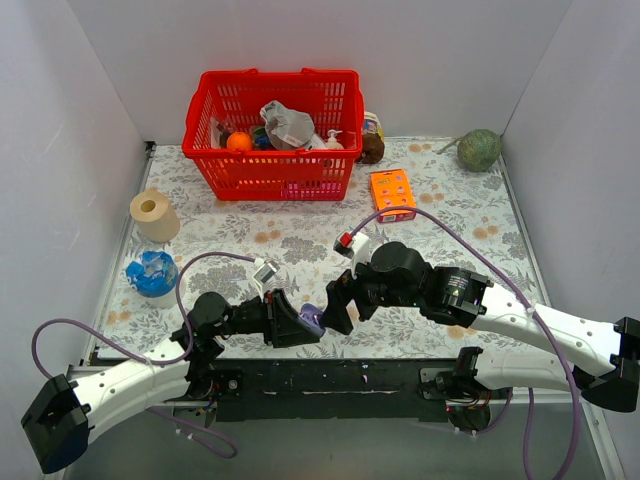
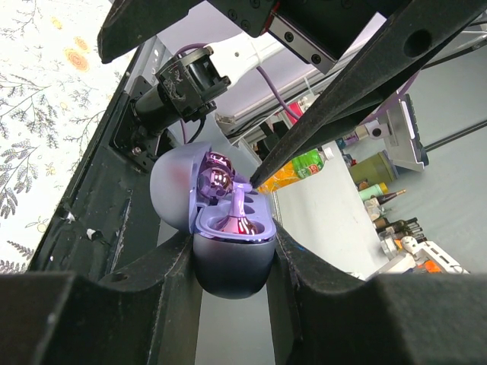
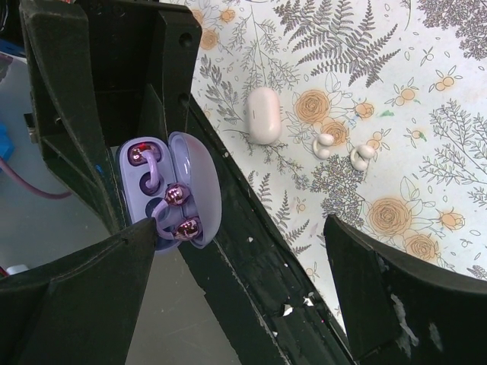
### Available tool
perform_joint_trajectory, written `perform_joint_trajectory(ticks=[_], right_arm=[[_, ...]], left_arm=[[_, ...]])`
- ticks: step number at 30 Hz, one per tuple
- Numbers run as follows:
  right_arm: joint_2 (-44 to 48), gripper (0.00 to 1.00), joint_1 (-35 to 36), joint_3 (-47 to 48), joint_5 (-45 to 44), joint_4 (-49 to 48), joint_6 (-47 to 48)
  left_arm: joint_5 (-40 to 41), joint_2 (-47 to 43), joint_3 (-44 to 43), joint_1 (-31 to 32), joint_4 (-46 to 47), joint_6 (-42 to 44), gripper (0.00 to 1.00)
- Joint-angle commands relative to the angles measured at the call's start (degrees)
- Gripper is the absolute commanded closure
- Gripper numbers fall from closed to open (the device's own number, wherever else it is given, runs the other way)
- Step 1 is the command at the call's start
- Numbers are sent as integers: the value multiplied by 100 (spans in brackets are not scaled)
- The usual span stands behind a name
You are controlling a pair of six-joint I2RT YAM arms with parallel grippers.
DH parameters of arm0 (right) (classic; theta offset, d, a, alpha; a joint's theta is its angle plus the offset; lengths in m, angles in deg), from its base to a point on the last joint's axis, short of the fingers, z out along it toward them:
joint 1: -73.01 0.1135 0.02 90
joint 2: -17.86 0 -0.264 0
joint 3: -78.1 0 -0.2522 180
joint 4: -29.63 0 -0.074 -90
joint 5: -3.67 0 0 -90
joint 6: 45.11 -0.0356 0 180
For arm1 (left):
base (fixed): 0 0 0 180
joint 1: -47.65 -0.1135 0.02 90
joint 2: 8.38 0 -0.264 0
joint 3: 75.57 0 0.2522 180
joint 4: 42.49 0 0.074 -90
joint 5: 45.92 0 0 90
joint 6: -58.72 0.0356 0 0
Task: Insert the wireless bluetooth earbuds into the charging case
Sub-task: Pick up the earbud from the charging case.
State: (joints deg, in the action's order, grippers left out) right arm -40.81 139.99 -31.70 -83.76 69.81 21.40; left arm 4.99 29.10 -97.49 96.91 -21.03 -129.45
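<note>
The lavender charging case [image 2: 232,266] is open and clamped between my left gripper's [image 2: 230,255] fingers, held just off the table's near edge. It also shows in the top view [image 1: 313,320] and the right wrist view [image 3: 199,179]. One purple earbud [image 3: 141,157] sits in the far socket. The other earbud [image 3: 181,211] lies half out by the lid, its glossy balls showing, and also appears in the left wrist view [image 2: 236,223]. My right gripper [image 3: 242,224] is open wide, and one fingertip [image 2: 257,179] touches that earbud's band. In the top view the right gripper [image 1: 335,305] meets the left gripper [image 1: 298,323].
A white oval lump [image 3: 265,114] and two small white buds [image 3: 341,150] lie on the floral cloth. A red basket [image 1: 272,170] of items stands at the back. There is an orange box [image 1: 392,193], a green ball [image 1: 479,150], a tape roll [image 1: 154,213] and a blue object [image 1: 153,272].
</note>
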Motion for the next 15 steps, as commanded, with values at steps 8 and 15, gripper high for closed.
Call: perform_joint_trajectory(ticks=[8,15], right_arm=[[49,3,-132,130,-494,13,-130],[58,3,-203,139,-512,65,-130]], left_arm=[[-116,-232,43,14,-33,70,100],[-99,-320,34,14,-130,61,100]])
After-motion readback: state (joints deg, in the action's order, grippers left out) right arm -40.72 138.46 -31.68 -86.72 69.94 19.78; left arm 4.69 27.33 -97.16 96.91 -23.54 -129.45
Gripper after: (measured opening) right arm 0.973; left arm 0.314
